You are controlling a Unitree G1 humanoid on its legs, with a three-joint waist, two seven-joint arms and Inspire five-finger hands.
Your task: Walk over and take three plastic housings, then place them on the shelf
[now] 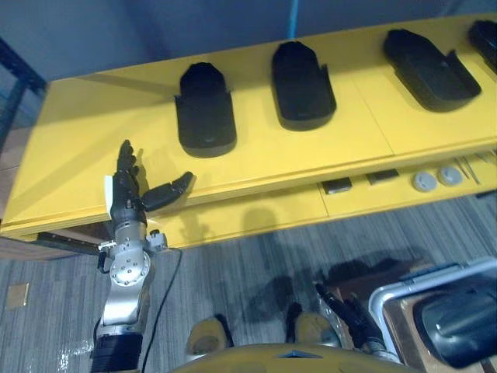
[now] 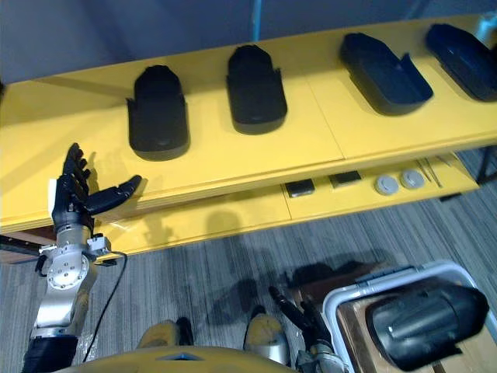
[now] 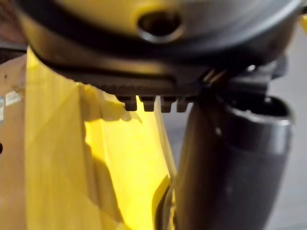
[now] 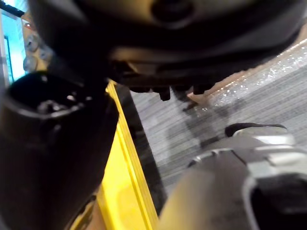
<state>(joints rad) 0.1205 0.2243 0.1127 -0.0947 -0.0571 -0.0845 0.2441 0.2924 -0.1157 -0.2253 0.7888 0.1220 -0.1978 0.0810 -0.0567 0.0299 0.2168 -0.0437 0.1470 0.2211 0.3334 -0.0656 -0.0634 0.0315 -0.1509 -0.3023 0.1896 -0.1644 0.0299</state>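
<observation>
**Yellow table, black housings: first pick-up not yet begun**

Black plastic housings (image 1: 301,85) lie in a row along the back half of the yellow table (image 1: 70,155), four in sight and none held. The left hand (image 1: 128,190) is raised at the table's front edge near its left corner, fingers straight and thumb spread wide, holding nothing. The right hand (image 1: 349,311) hangs low, off the table, beside a white-rimmed bin (image 1: 388,299) that carries another housing (image 1: 458,318). Its fingers look loosely straight and empty.

I judge the step in hand to be the approach and first reach. The leftmost housing (image 1: 206,113) lies closest to the left hand. Its long axis runs from front edge to back edge, with the narrower tapered end toward the back and the wider rounded end toward the front. The next move calls for carrying the left hand forward over the front edge, then closing it across the housing's narrow width, not along its length.
</observation>
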